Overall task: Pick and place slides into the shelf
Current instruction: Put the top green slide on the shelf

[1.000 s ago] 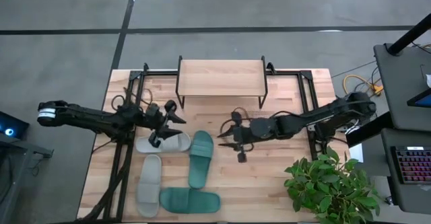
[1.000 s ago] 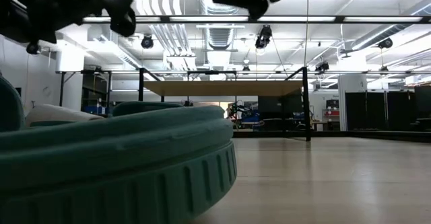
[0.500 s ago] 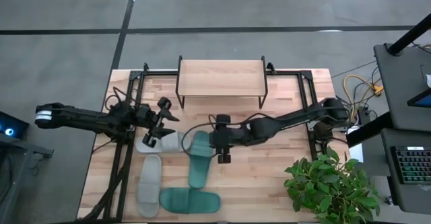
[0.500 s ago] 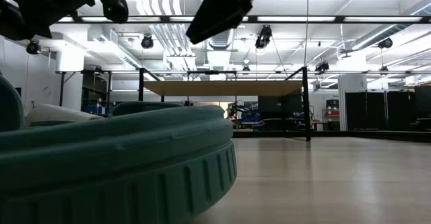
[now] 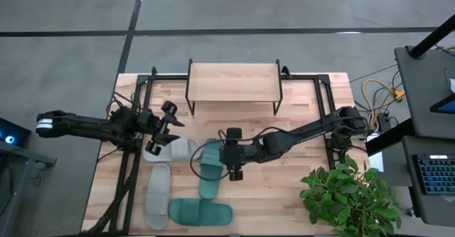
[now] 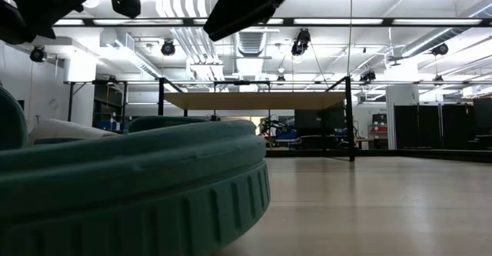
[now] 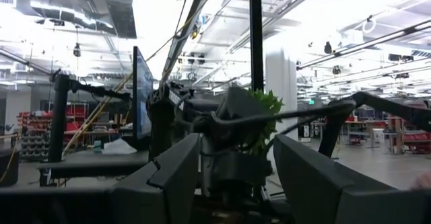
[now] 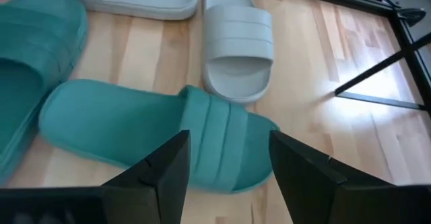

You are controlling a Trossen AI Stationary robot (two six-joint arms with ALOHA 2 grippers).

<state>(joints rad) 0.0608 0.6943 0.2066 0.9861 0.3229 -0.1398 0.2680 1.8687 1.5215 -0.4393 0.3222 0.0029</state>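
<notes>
Slides lie in a group on the front-left part of the table (image 5: 298,187). The right gripper (image 5: 229,155) hangs directly beside the upright teal slide (image 5: 211,169), at its strap end; in the right wrist view its fingers (image 8: 165,170) are spread apart with nothing between them, and the teal strap shows in the gap below. That same view shows a grey slide (image 8: 237,46) just past the teal one, toe opening facing it.

The left gripper (image 5: 165,127) hovers over the near end of the grey slide lying crosswise (image 5: 173,149). Its fingers (image 7: 176,177) are likewise released, holding nothing; the right arm and a plant show beyond them.

Outward from the grippers: a second grey slide (image 5: 157,196) lies lengthwise near the left front edge, and a second teal slide (image 5: 200,211) lies crosswise at the front, touching or nearly touching the heel of the upright teal one. The shelf (image 5: 233,82) stands at the back centre of the table, well apart from all four slides, its wood top bare. A potted plant (image 5: 346,194) sits at the front-right corner.
</notes>
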